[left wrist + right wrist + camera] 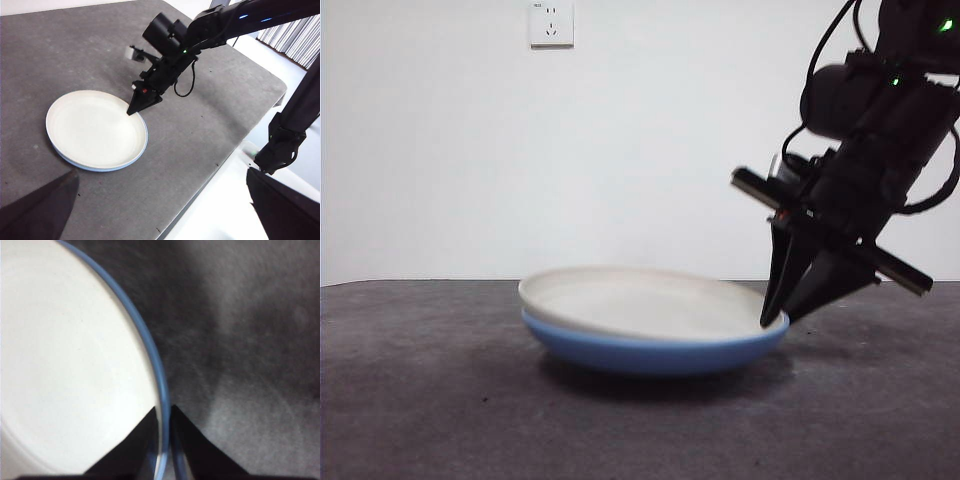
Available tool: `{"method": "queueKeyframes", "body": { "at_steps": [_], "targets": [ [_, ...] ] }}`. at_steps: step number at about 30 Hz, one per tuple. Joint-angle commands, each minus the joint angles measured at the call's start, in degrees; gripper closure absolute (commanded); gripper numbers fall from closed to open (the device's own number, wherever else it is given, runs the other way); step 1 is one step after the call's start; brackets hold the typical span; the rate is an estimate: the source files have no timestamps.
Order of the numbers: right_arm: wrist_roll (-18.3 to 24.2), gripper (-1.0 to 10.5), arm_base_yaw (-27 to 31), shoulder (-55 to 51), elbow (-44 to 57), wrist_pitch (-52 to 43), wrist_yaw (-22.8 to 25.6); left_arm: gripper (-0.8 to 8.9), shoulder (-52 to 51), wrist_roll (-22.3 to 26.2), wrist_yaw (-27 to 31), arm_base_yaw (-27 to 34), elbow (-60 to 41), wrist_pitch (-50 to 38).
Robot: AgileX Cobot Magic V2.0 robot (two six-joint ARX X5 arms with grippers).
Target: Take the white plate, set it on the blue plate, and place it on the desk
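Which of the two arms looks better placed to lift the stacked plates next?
Probably the right. The right gripper already straddles the rim where the white plate sits in the blue plate, jaws nearly closed. The left gripper hangs far back, open.

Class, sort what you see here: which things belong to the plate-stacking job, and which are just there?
Part of the job:
white plate, lying in the blue plate
desk
right hand, at the plates' rim

Just there:
wall socket
left hand, waiting apart
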State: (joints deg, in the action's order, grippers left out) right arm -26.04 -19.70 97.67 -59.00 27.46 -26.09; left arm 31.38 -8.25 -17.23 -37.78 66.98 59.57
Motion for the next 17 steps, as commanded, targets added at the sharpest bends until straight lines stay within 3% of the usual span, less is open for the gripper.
{"method": "queueKeyframes", "body": {
  "at_steps": [1, 10, 14, 17],
  "targets": [
    [-0.98, 9.4, -1.22, 1.51, -1.22, -0.50, 0.04, 2.19, 0.09, 0.02, 0.09, -0.48, 0.68, -0.79],
    [-0.92, 9.0, -1.84, 1.88, -1.22, 0.46, 0.02, 2.19, 0.09, 0.02, 0.09, -0.48, 0.68, -0.42],
    [-0.13, 6.8, -1.84, 1.88, -1.22, 1.11, -0.42, 2.19, 0.09, 0.04, 0.09, -0.48, 0.68, -0.44],
    [2.27, 5.7, -1.88, 1.86, -1.22, 1.42, -1.38, 2.19, 0.09, 0.17, 0.09, -0.48, 0.68, -0.46]
  ]
}}
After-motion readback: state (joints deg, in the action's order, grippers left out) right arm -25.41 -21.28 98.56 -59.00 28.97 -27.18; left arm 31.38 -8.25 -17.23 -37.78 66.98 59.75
